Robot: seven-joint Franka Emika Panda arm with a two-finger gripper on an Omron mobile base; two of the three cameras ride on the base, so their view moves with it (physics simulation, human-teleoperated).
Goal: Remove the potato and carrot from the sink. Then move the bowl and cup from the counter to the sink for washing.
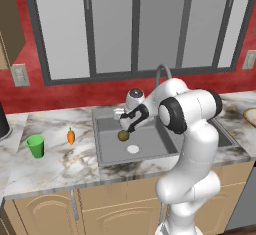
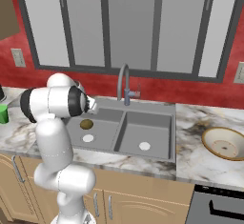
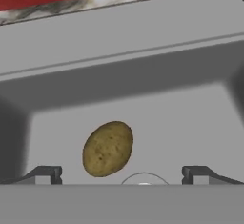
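Grey sink (image 1: 107,151) left basin holds potato (image 3: 107,147) near drain. Gripper (image 3: 122,174) hovers above, jaws spread wide, empty. Potato likely firm, rounded, apt to roll; best pinched across narrow middle.

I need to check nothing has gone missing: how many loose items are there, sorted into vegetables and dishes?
Vegetables: 2, the olive-brown roundish potato in the grey sink's left basin and the small orange carrot on the white marble counter.
Dishes: 2, the bright green cup and the wide tan bowl, both on the counter.
Total: 4
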